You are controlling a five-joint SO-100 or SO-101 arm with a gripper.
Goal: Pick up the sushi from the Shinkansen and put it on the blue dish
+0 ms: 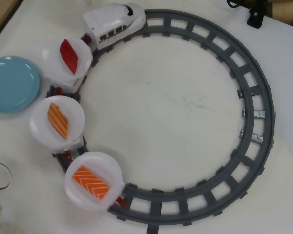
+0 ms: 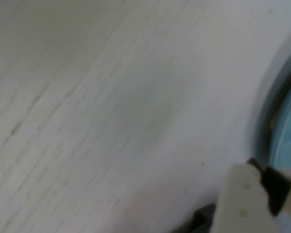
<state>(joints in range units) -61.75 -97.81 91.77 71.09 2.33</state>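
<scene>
**Sushi Waits on the Last Dish**

While the white counter (image 1: 176, 107) holds everything, a big gray track (image 1: 256, 92) runs around it in a ring. That ring is there so the Shinkansen (image 1: 115, 22) can roll along it. In the overhead view the train sits at the top and pulls three cars, each with a round white dish on top to carry toy food. The blue dish (image 1: 12, 83) lies off the track at the left, just beside the first car, and it has nothing on it. I think it sits close so food can be dropped there. The sushi (image 1: 90, 182), bright orange with white stripes, lies on the last white dish (image 1: 94, 180) at the bottom left.

The gripper (image 2: 254, 204) shows only in the wrist view, blurry, at the bottom right corner near a blue edge. I cannot tell if it is spread or pressed together. It holds nothing I can see. The sushi is not in that view, so the gripper does not seem to be over it.
</scene>
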